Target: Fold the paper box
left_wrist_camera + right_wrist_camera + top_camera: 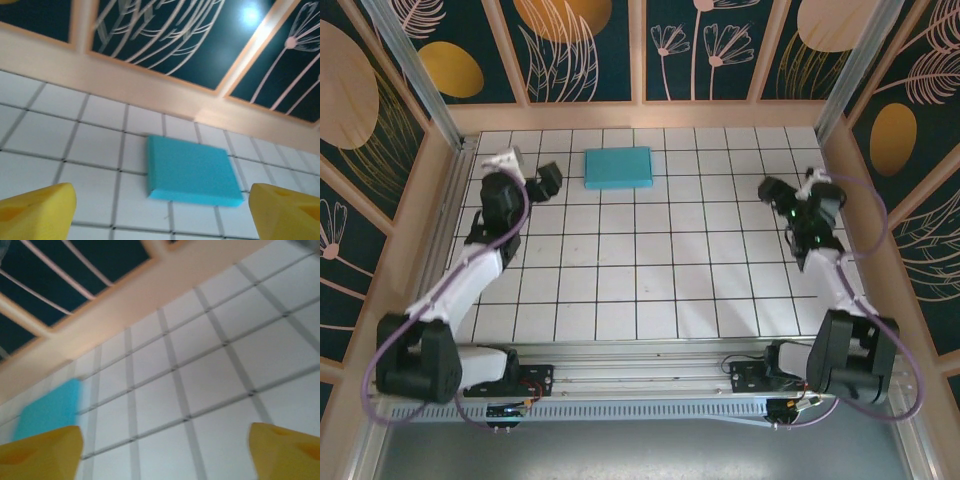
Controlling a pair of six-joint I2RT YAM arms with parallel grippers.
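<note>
The paper box (pixel 618 168) lies at the back of the tiled table as a shallow teal rectangle, closed, with its teal side up. In the left wrist view the paper box (pixel 191 171) sits a little ahead of my left gripper (pixel 162 212), whose yellow fingertips (pixel 40 210) stand wide apart with nothing between them. From above, my left gripper (pixel 548 180) hangs just left of the box, apart from it. My right gripper (pixel 775 195) is far to the right, open and empty. In the right wrist view the paper box (pixel 50 410) is a blurred teal patch at the left, far from the right gripper (pixel 165 452).
A wooden rim (pixel 640 115) and dark patterned panels close off the back and sides of the table (pixel 650 270). Both arm bases sit on the metal rail (pixel 640 385) at the near edge.
</note>
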